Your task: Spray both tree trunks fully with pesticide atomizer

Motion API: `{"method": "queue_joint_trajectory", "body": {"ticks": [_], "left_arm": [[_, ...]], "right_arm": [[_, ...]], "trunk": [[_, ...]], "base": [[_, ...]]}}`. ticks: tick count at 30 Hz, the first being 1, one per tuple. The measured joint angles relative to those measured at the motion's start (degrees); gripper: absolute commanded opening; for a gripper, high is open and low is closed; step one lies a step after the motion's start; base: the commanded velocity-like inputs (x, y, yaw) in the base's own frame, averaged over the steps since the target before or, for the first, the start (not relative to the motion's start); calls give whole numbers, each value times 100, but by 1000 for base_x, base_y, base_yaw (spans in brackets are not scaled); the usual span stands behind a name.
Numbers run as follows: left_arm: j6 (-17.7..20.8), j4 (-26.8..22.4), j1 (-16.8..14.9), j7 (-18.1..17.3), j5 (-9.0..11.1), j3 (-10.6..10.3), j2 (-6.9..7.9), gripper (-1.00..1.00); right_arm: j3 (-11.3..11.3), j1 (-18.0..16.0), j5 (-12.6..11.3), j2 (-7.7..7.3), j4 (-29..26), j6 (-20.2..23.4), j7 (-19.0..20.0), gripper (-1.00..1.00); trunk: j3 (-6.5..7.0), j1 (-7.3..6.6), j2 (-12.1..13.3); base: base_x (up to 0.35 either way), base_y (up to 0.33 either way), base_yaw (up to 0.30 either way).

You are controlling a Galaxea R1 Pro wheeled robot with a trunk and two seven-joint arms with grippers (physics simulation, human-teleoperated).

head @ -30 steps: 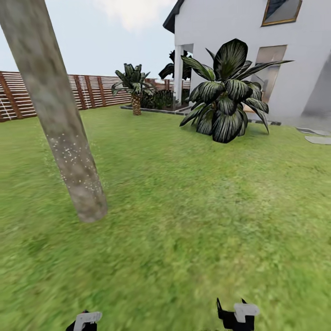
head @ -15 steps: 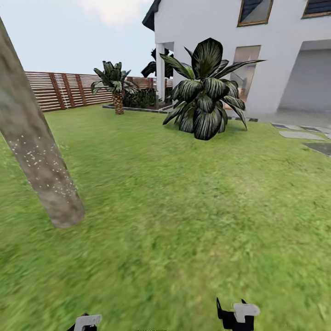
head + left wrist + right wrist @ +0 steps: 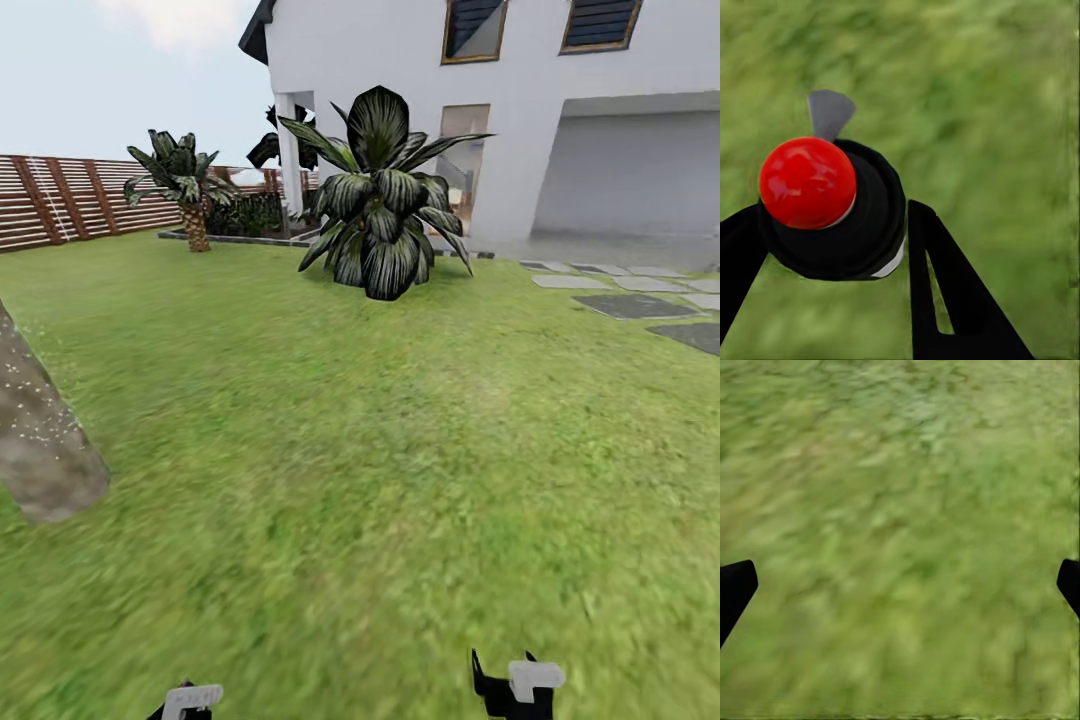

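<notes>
Item: black pesticide atomizer with red ball cap, grasped in our left pincer; right pincer released over grass; speckled beige-grey tree trunk at far left; risk: we judge spray may miss it.

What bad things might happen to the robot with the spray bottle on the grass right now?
1. The left gripper holds the atomizer between its two fingers, and it might slip out onto the lawn if the hold is loose.
2. The tree trunk, speckled with pale dots, sits at the head view's far left edge, so spraying from this heading would probably miss it.
3. The big dark leafy plant stands ahead and may block the way.
</notes>
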Motion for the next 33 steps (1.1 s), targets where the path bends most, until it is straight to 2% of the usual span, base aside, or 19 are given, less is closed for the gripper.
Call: {"method": "queue_joint_trajectory", "body": {"ticks": [33], "left_arm": [[0,0,6,0,-1,5,7,-100]], "right_arm": [[0,0,2,4,0,0,0,100]], "trunk": [[0,0,0]], "base": [[-11,-275,-300]]}}
